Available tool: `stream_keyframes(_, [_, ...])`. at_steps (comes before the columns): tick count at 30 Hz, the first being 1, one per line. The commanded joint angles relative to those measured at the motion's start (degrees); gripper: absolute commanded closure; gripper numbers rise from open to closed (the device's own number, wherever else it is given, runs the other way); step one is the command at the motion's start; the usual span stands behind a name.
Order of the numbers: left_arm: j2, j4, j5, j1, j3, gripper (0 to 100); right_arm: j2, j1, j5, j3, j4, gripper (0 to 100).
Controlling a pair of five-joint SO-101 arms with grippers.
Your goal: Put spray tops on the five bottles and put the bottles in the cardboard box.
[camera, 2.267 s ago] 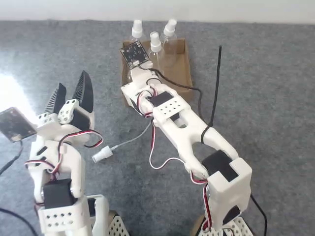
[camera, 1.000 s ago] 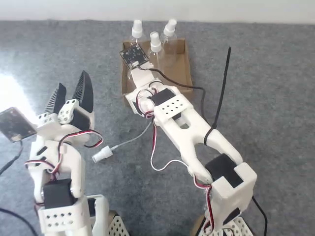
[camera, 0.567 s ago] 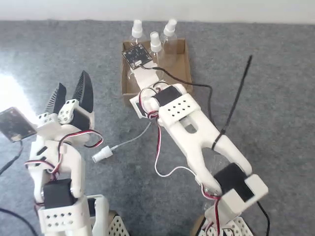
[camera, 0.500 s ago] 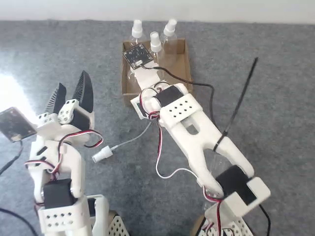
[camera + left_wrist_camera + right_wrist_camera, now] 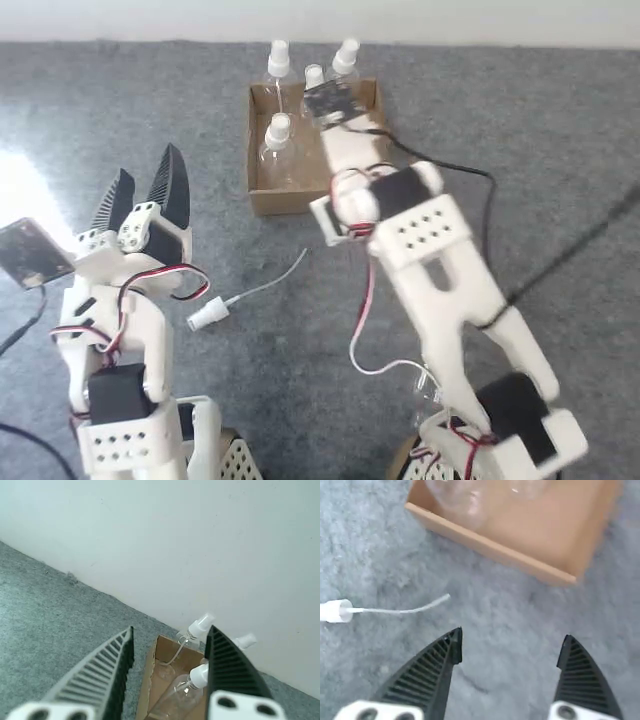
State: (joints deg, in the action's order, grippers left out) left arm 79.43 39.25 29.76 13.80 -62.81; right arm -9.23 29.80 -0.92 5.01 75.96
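Currently: cardboard box (image 5: 262, 195) holding four spray-topped bottles (image 5: 277, 142); loose spray top (image 5: 208, 317) with tube on grey carpet (image 5: 520, 120) nearby; left gripper (image 5: 170, 628) fingers spread, empty; right gripper (image 5: 513, 633) likewise, over carpet beside box.

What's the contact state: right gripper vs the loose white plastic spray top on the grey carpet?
Apart. Right wrist view: grey carpet shows between right gripper and white spray top.

Bottles (image 5: 275, 140) fill the cardboard box (image 5: 280, 200) at back and left, its right floor bare
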Motion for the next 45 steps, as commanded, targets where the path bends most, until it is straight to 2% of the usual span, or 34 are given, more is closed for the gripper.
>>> stream_keyframes(1, [0.6, -1.8, 0.2, 0.4, 1.0, 78, -8.0, -5.5, -0.4, -3.1, 6.1, 72.3])
stream_keyframes(7, [0.6, -1.8, 0.2, 0.4, 1.0, 78, -9.7, -9.7, -0.6, 0.0, 14.4, 72.1])
stream_keyframes(14, [0.6, -1.8, 0.2, 0.4, 1.0, 78, -9.7, -10.3, -0.7, 5.6, 19.4, 72.3])
stream_keyframes(25, [0.6, -1.8, 0.2, 0.4, 1.0, 78, -9.2, -7.7, -0.6, 12.8, 19.8, 72.6])
stream_keyframes(28, [0.6, -1.8, 0.2, 0.4, 1.0, 78, -9.1, -6.7, -0.4, 13.7, 18.9, 79.5])
stream_keyframes(31, [0.6, -1.8, 0.2, 0.4, 1.0, 78, -9.1, -6.7, -0.1, 16.3, 13.6, 94.6])
stream_keyframes(32, [0.6, -1.8, 0.2, 0.4, 1.0, 78, -9.1, -6.7, 1.0, 17.6, 11.7, 99.1])
stream_keyframes(39, [0.6, -1.8, 0.2, 0.4, 1.0, 78, -9.0, -7.5, 8.9, 26.5, 7.3, 98.2])
stream_keyframes(45, [0.6, -1.8, 0.2, 0.3, 1.0, 78, -9.0, -15.2, 16.4, 28.1, 7.3, 98.1])
